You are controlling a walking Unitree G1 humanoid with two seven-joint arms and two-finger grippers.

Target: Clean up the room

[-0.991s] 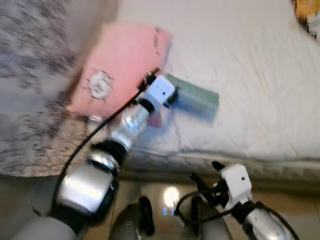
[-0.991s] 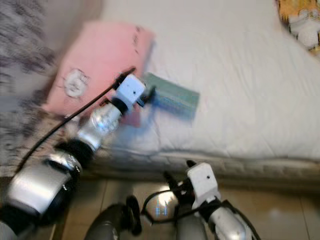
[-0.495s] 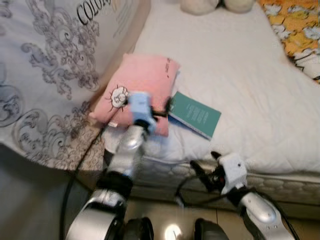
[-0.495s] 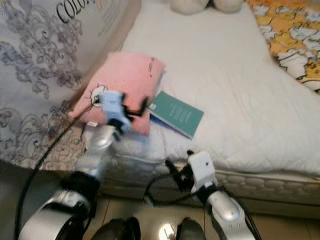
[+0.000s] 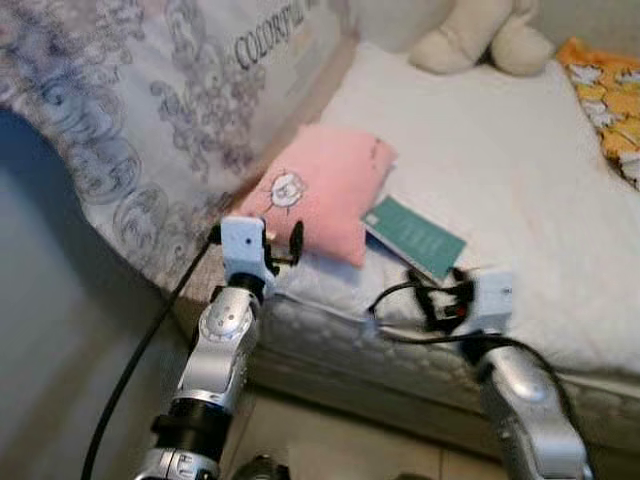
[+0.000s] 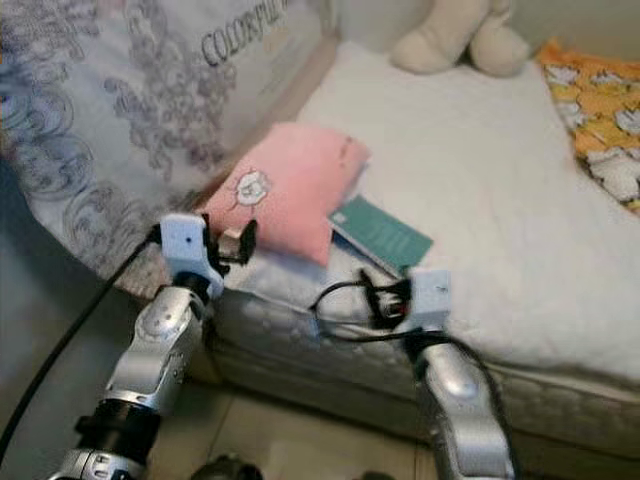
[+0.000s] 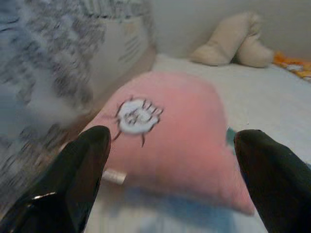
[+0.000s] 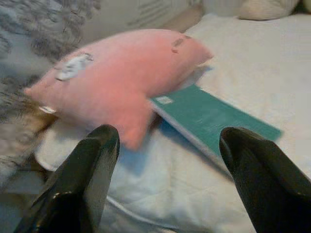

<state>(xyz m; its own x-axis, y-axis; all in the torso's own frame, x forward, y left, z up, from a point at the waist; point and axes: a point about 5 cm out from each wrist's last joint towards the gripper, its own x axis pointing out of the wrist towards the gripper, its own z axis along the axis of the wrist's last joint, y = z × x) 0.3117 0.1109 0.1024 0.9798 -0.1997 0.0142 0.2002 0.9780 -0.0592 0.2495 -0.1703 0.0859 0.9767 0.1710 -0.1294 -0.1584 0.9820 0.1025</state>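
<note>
Pink pillow, frame centre, overlaps teal book; left tool and right tool gape wide, empty. Risk: grasping pillow drags book off bed.

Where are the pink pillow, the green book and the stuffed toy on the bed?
pink pillow (image 5: 325,195), left eye view, middle of its top face.
green book (image 5: 418,238), left eye view, middle of its cover.
stuffed toy (image 6: 455,35), right eye view, on its beige body.
</note>
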